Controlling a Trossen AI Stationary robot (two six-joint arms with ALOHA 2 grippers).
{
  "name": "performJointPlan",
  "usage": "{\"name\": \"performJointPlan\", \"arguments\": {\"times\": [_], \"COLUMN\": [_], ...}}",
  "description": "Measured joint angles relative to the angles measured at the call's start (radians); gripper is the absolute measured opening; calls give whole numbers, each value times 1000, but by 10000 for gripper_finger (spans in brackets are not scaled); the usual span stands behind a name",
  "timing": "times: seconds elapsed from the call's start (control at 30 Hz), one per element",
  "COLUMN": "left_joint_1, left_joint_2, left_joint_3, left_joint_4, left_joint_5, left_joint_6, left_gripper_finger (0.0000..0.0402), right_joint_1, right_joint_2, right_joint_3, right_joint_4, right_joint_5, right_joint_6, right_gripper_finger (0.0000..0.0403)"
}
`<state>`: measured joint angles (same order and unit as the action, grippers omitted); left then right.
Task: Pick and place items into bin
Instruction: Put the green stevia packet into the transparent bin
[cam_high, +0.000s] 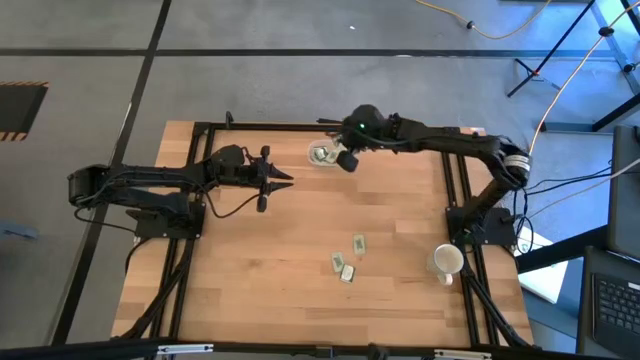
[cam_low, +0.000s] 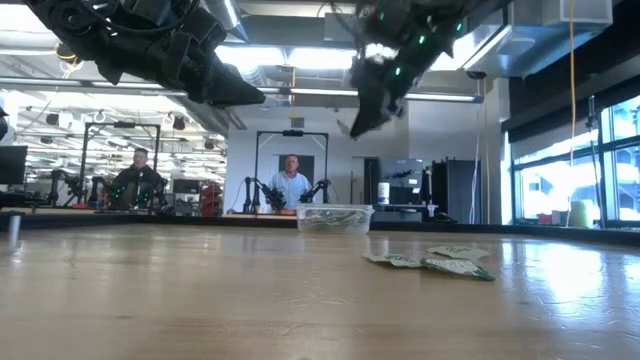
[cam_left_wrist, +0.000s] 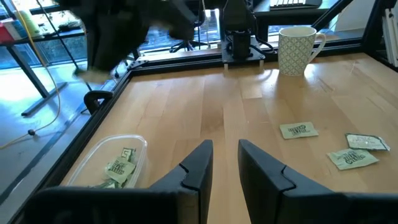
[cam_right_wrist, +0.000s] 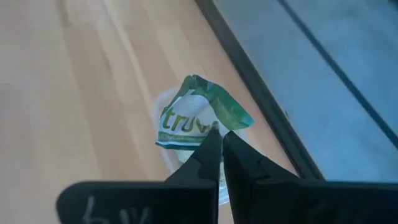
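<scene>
High view gives you the layout, and the clear bin (cam_high: 322, 154) near the far edge of the tabletop (cam_high: 270, 270) is your landmark. To the left of the bin, your left gripper (cam_high: 277, 180) hangs over bare wood with nothing between its fingers; the left wrist view shows those two dark fingers (cam_left_wrist: 198, 167) a narrow gap apart. From that same wrist view you can see the bin's curved wall (cam_left_wrist: 99, 149) with a few green and white packets (cam_left_wrist: 121, 167) already lying inside.

Right at the bin, just off its right side in the high view, you have the right gripper (cam_high: 346, 158). In the right wrist view its fingers are pinched together on a crumpled green and white packet (cam_right_wrist: 198, 118), and the pale rim of the bin (cam_right_wrist: 163, 107) sits directly behind that packet. The low view puts this gripper (cam_low: 362, 118) well above the bin (cam_low: 335, 218), so the packet is held in the air over it, not resting in it.

Nearer the front edge than the bin and somewhat to its right, three more packets (cam_high: 347, 262) lie flat in a loose cluster on the wood, well apart from both grippers. Farther right again, a white cup (cam_high: 446, 261) stands near the right arm's base, clear of the packets.
</scene>
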<state>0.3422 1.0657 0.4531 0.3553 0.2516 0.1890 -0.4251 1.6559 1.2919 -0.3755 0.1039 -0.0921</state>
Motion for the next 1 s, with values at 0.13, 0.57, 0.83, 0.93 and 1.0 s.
{"name": "performJointPlan", "arguments": {"times": [0.13, 0.57, 0.83, 0.93, 1.0], "left_joint_1": [0, 0, 0, 0, 0], "left_joint_2": [0, 0, 0, 0, 0], "left_joint_3": [0, 0, 0, 0, 0], "left_joint_4": [0, -16, -16, -16, -16], "left_joint_5": [-13, -59, -59, -59, -59], "left_joint_6": [0, 0, 0, 0, 0], "left_gripper_finger": [70, 70, 70, 70, 70], "right_joint_1": [-50, -90, -89, -89, -89], "right_joint_2": [84, 246, 248, 248, 248], "right_joint_3": [0, 0, 0, 0, 0], "right_joint_4": [13, 19, 21, 19, 20], "right_joint_5": [-11, -55, -55, -56, -56], "right_joint_6": [-22, -19, -19, -20, -21], "right_gripper_finger": [8, 16, 16, 17, 21]}}
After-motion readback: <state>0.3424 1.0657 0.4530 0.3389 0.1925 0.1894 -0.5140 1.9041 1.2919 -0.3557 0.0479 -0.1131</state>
